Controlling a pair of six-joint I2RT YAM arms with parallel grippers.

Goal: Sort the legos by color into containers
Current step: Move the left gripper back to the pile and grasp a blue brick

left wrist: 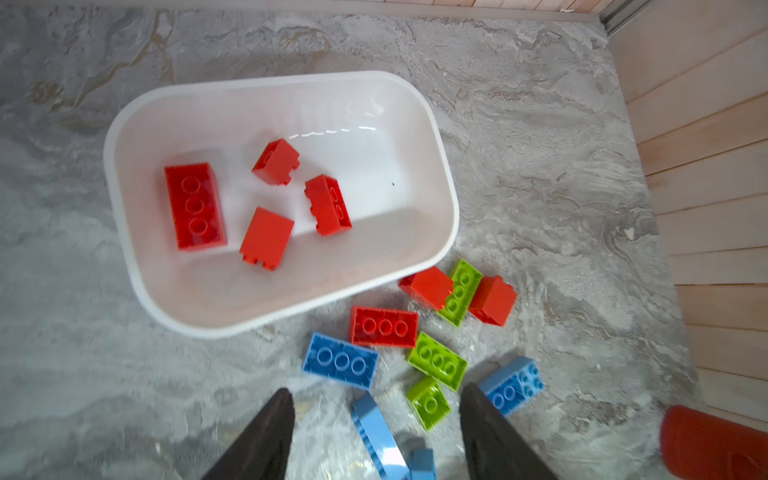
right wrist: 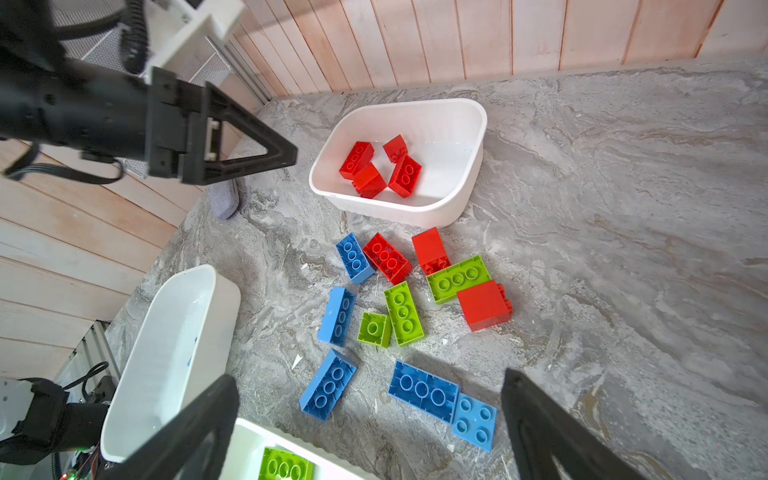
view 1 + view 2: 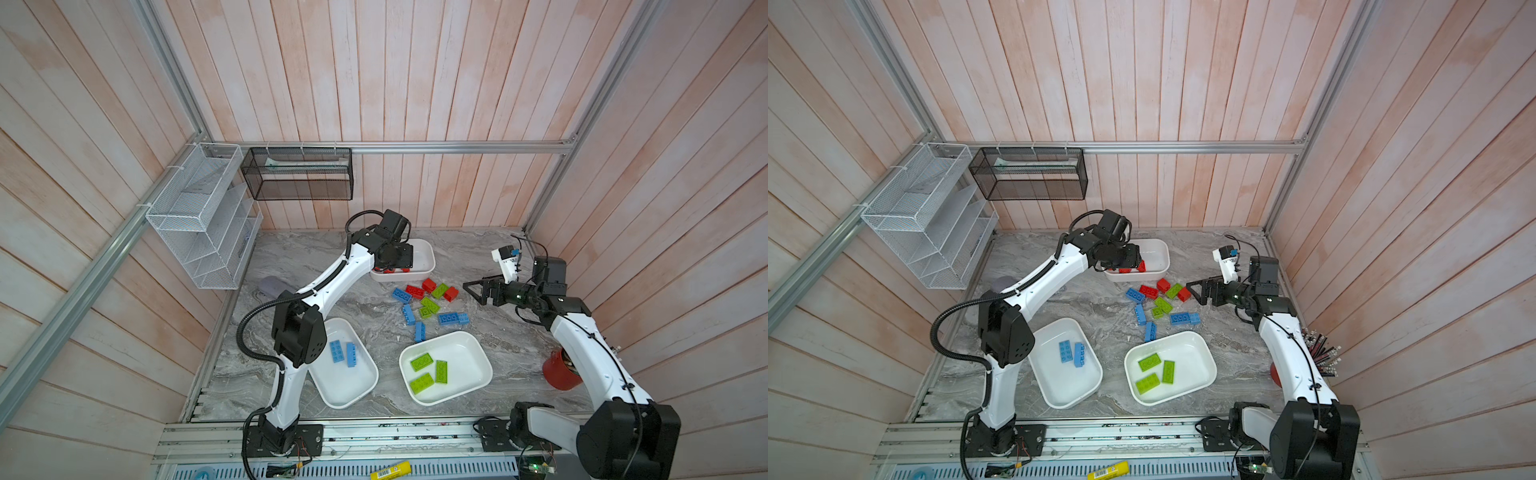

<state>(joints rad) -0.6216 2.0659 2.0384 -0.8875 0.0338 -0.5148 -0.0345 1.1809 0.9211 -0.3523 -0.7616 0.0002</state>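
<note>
Over by the back wall, the left gripper [image 1: 374, 390] hangs high at the far tub [image 1: 257, 93], jaws spread with nothing between them, and four red bricks [image 1: 195, 205] lie loose on that tub's floor. Right gripper [image 2: 370, 376] sits off to the side of the loose pile [image 2: 403, 307], jaws wide apart and empty too. About eleven legos sit on the marble tabletop [image 3: 519, 340] between the three tubs, reds, greens and blues all mixed. The blue tub [image 3: 345, 386] carries two blues and the green tub [image 3: 465, 357] three greens. Now, these pieces look like hard, glossy plastic: light, rigid, nothing to crush, but slick on the flat sides. I'd expect a brick to squirt out or twist if pinched off-centre. Best bite, by my reading, is across the short width, with the pads on the two long smooth walls at mid-length, never on the studs. The studs-down red brick [image 2: 386, 257] looks the cleanest red to go for, though a blue brick [image 2: 353, 257] touches one long side, so one finger needs to slip into a tight seam. The other two reds [image 2: 484, 305] lie smooth face up, hugging a long green brick [image 2: 457, 278] from either side. They look trickier and likely to drag the green along.
</note>
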